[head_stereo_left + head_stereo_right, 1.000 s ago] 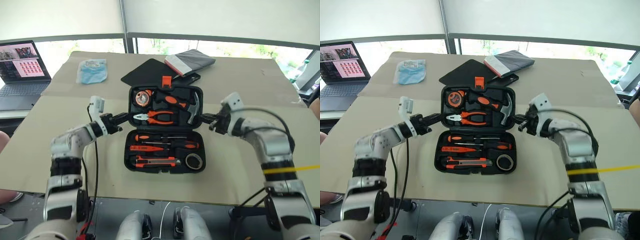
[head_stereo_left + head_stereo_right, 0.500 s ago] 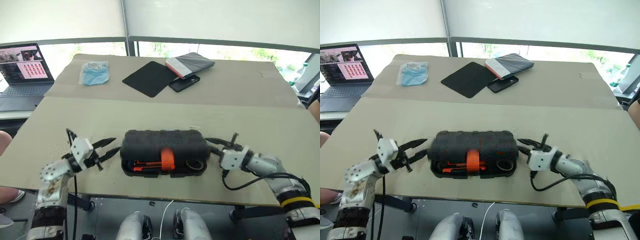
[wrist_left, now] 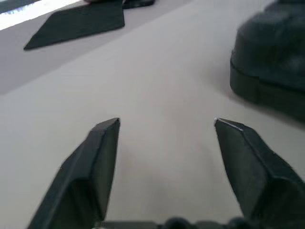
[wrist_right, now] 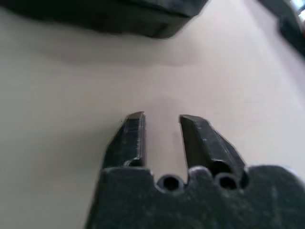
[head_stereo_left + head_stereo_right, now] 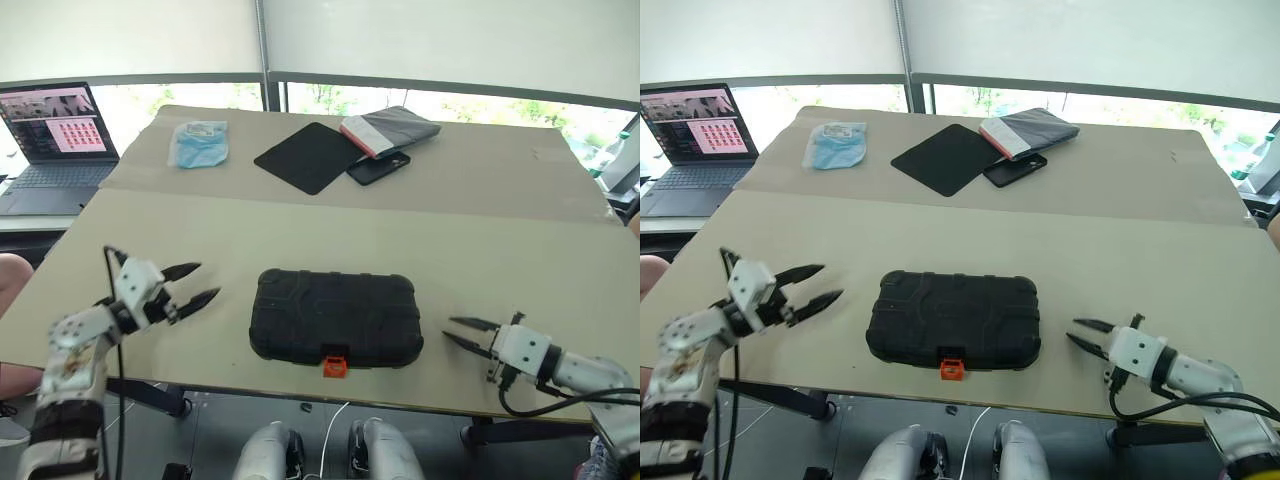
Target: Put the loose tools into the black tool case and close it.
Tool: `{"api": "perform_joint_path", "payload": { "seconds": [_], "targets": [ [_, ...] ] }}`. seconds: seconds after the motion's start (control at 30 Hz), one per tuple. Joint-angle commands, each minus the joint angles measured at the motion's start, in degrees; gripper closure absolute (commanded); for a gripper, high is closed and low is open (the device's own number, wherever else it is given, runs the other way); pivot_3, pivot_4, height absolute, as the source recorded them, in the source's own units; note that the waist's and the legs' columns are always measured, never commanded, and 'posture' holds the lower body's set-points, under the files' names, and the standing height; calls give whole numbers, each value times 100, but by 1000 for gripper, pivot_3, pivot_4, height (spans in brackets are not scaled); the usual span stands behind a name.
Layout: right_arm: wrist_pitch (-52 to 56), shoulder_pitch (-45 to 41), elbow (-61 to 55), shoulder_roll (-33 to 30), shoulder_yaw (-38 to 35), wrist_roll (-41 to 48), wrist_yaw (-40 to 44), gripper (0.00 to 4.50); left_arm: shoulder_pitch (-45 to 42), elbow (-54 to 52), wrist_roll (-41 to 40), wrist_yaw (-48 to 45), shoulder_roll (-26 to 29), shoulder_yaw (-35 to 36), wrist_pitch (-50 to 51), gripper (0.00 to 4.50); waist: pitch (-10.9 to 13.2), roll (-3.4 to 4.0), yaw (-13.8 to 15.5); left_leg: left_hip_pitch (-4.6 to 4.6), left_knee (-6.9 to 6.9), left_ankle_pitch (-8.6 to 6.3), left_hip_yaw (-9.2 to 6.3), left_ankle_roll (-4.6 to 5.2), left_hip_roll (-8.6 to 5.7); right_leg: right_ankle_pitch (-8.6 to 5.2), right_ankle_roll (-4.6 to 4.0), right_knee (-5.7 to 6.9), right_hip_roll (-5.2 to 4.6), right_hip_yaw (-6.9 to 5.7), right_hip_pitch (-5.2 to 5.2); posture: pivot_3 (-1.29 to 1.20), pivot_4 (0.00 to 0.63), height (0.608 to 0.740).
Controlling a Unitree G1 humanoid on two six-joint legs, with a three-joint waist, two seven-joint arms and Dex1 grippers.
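Laptop [image 5: 45, 135], mat [image 5: 308, 157], phone [image 5: 379, 168]

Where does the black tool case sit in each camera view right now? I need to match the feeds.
Left eye view: black tool case, closed, lower centre, orange latch toward the robot.
Right eye view: lower centre.
Left wrist view: dark edge at upper right.
Right wrist view: dark strip along the top.
Shared landmark: black square mat, also in the left wrist view.

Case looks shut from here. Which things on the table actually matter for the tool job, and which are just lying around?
Job:
- black tool case, lid down, orange latch at its near edge
- left end effector and right end effector, both clear of the case, holding nothing

Lying about:
- flat black mat
- black phone
- grey pouch
- blue packet
- laptop
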Motion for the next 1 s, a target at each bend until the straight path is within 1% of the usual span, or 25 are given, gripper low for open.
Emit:
{"api": "perform_joint_path", "payload": {
  "seconds": [0.03, 0.07, 0.1, 0.17, 0.2, 0.3, 0.37, 0.47, 0.6, 0.7, 0.87, 0.93, 1.0],
  "targets": [
    [1180, 326, -1392, -155, 151, 597, 380, 4500, -698, 259, 259, 163, -149, -420, 302, 2847, -3, -8, -10, 4, 2, -5, -17, 5, 1, 1, 1, -14, 5, -13, 20, 0, 150, 740],
    [1458, 341, -1586, -151, 203, 635, 401, 4500, -829, 386, 326, 150, -170, -508, 324, 3268, -3, -9, -30, 8, 2, -15, -21, 18, 2, 1, 2, -19, 9, -16, 27, 0, 150, 740],
    [1656, 273, -1743, -118, 337, 503, 415, 4500, -1048, 619, 444, 153, -212, -638, 335, 3515, -3, -9, -50, 12, 3, -16, -20, 19, 2, 2, 4, -21, 12, -11, 30, 0, 150, 740],
    [2029, 156, -1908, -132, 605, 281, 571, 4500, -1433, 1054, 611, 122, -288, -869, 430, 4222, -2, -11, -59, 16, 4, -18, -19, 24, 1, 2, 4, -23, 12, -9, 34, 0, 150, 740],
    [2081, 60, -1895, -40, 673, 163, 557, 4500, -1592, 1249, 653, 83, -325, -960, 550, 4426, -1, -13, -48, 14, 5, -16, -21, 27, 0, 2, 4, -24, 14, -11, 32, 0, 150, 740],
    [2362, -227, -1848, 225, 774, -21, 464, 4500, -1899, 1712, 737, -72, -430, -1124, 600, 4426, 4, -34, -43, 10, 8, -14, -22, 30, 1, 2, 5, -25, 21, -12, 30, 0, 150, 740],
    [2475, -436, -1817, 444, 883, -147, 442, 4500, -1960, 1830, 705, -366, -510, -1219, 497, 4426, 4, -44, -47, 8, 8, -12, -24, 27, 3, 2, 4, -25, 22, -13, 27, 0, 150, 740],
    [2558, -915, -1616, 925, 1045, -459, 239, 4500, -1830, 1798, 595, -696, -547, -1238, 478, 4426, 5, -68, -100, 8, 9, -7, -25, 18, 5, 2, 4, -24, 23, -12, 27, 0, 150, 740],
    [2509, -1597, -855, 1394, 948, -801, 51, 4500, -1597, 1728, 661, -547, -443, -1120, 605, 4426, 5, -71, -164, 9, 10, -4, -27, 0, 10, 2, 3, -13, 23, -11, 21, 0, 150, 740],
    [2439, -2182, -219, 1733, 813, -962, -205, 4500, -1287, 1415, 529, -491, -354, -976, 818, 4426, 6, -72, -196, 13, 10, 2, -25, -9, 11, 4, 2, -11, 23, -10, 21, 0, 150, 740],
    [2189, -3068, 836, 2325, 793, -1288, -603, 4500, -542, 393, 18, -511, -145, -580, 1476, 4426, 7, -70, -161, 6, 10, 5, -26, -16, 9, 4, -4, -7, 17, -10, 13, 0, 150, 740],
    [2042, -3425, 1339, 2556, 811, -1449, -735, 4500, -425, 101, -179, -341, -47, -332, 1733, 4426, 7, -69, -163, -5, 8, 6, -24, -16, 8, 3, -8, -5, 17, -10, -1, 0, 150, 740],
    [1968, -3598, 1628, 2648, 811, -1562, -767, 4500, -420, -116, -322, -220, 61, -187, 2095, 4426, 8, -69, -164, -12, 9, 11, -24, -13, 7, 3, -9, -3, 17, -11, -6, 0, 150, 740]
  ]
}}
